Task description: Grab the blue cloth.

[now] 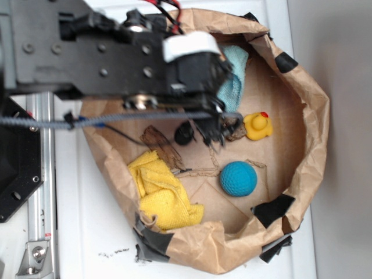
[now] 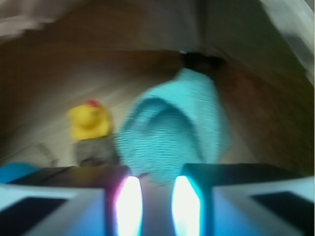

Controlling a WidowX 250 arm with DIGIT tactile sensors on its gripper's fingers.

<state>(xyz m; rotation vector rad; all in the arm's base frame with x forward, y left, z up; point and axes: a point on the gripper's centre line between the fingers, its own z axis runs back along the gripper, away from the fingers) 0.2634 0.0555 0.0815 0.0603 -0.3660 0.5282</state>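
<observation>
One wrinkly terry blue cloth [image 2: 172,132] before parted jaws.

The crumpled brown paper basin [image 1: 308,110] is looking matt and creased, while the blue cloth [image 2: 179,128] is showing nubby terry, the yellow cloth [image 1: 163,195] soft pile, and the blue ball [image 1: 238,178] dimpled rubber

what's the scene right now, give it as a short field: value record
container: crumpled brown paper bag with rolled rim, black tape patches
target: blue cloth, bunched near the bag's wall
gripper: gripper, fingers apart with a small gap, cloth just ahead, not held
other items: yellow cloth, blue ball, yellow rubber duck
image quality: wrist view blurred
</observation>
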